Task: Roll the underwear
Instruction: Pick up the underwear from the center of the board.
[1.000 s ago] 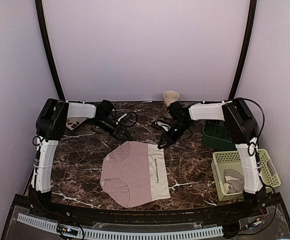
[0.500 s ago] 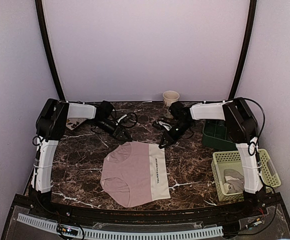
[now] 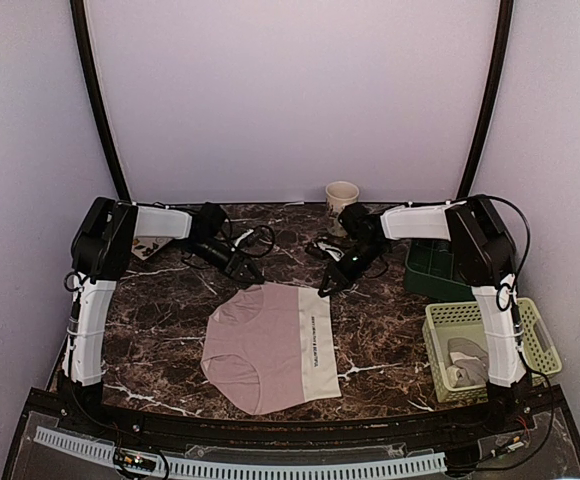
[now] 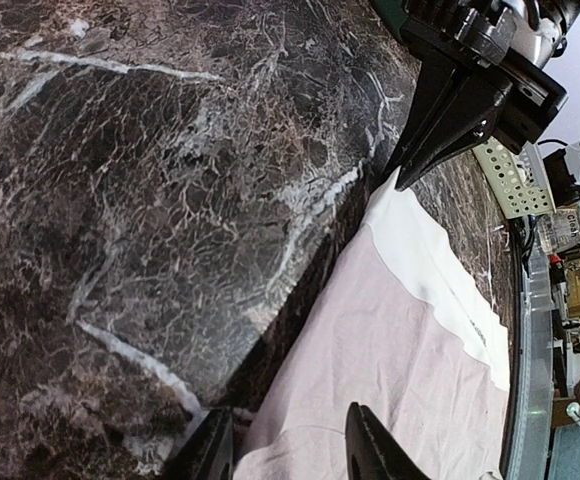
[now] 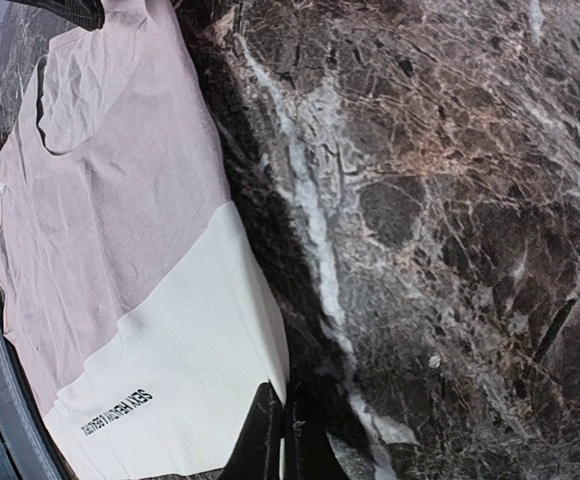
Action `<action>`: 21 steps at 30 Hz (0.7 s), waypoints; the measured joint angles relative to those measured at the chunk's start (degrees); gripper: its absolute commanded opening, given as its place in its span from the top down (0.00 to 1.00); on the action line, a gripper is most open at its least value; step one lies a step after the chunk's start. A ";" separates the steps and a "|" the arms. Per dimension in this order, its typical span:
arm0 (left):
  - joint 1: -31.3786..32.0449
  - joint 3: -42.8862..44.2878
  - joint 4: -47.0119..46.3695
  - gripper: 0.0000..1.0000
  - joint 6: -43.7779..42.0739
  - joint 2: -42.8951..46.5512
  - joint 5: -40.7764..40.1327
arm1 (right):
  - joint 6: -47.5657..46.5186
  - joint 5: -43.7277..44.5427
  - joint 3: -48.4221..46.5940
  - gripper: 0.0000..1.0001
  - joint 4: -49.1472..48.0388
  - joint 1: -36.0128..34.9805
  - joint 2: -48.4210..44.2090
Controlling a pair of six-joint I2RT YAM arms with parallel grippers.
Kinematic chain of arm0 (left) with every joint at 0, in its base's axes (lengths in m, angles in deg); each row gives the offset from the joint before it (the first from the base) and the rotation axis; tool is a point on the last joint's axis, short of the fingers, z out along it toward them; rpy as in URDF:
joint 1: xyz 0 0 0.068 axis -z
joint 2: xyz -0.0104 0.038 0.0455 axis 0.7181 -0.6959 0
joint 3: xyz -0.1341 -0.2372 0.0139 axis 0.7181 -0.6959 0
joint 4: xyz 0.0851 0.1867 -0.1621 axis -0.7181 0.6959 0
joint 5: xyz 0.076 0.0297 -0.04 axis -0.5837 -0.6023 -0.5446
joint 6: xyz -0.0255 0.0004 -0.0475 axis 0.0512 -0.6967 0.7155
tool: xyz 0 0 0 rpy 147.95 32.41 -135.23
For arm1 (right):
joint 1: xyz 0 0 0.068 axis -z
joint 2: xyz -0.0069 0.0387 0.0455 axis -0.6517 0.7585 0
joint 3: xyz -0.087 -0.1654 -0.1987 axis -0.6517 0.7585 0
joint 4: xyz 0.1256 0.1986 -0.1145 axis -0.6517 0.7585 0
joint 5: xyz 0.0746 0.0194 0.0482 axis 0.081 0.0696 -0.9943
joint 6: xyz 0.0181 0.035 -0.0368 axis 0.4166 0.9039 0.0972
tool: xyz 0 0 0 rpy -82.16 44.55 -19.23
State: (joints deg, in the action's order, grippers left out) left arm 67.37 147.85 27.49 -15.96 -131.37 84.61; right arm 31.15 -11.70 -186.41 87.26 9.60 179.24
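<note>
One piece of underwear (image 3: 270,345), dusty pink with a cream panel, lies flat on the marble table (image 3: 160,310). My left gripper (image 3: 253,273) is low at its far left corner. In the left wrist view the left gripper (image 4: 290,450) is open, its fingers apart on either side of the pink edge (image 4: 370,330). My right gripper (image 3: 323,290) is at the far right corner. In the right wrist view the right gripper (image 5: 282,440) is shut, with a sliver of the cream panel (image 5: 190,340) pinched between its tips.
A beige mug (image 3: 342,195) stands at the back edge. A dark green bin (image 3: 432,270) sits at the right, and nearer me a light green basket (image 3: 485,350) holds grey cloth (image 3: 467,360). Cables lie behind both grippers.
The left jaws have narrowed a little over the pink corner. The right gripper has barely moved and stays shut. The underwear lies as before.
</note>
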 measured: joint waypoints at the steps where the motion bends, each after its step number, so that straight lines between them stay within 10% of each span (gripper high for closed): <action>1: -0.09 -0.13 -0.17 0.59 -0.17 0.02 0.07 | 0.00 0.00 0.00 1.00 0.00 0.02 0.00; 12: -0.35 -0.42 -0.98 1.00 -0.42 0.02 -2.43 | 0.26 0.00 0.00 1.00 0.00 0.11 0.00; 21: -0.37 7.21 0.26 1.00 0.39 -2.27 -6.86 | 2.16 2.71 -1.64 1.00 -0.48 1.66 -0.07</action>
State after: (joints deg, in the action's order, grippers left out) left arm 67.00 155.06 27.75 -15.57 -133.64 77.75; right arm 33.31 -8.99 -188.05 86.77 11.26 179.17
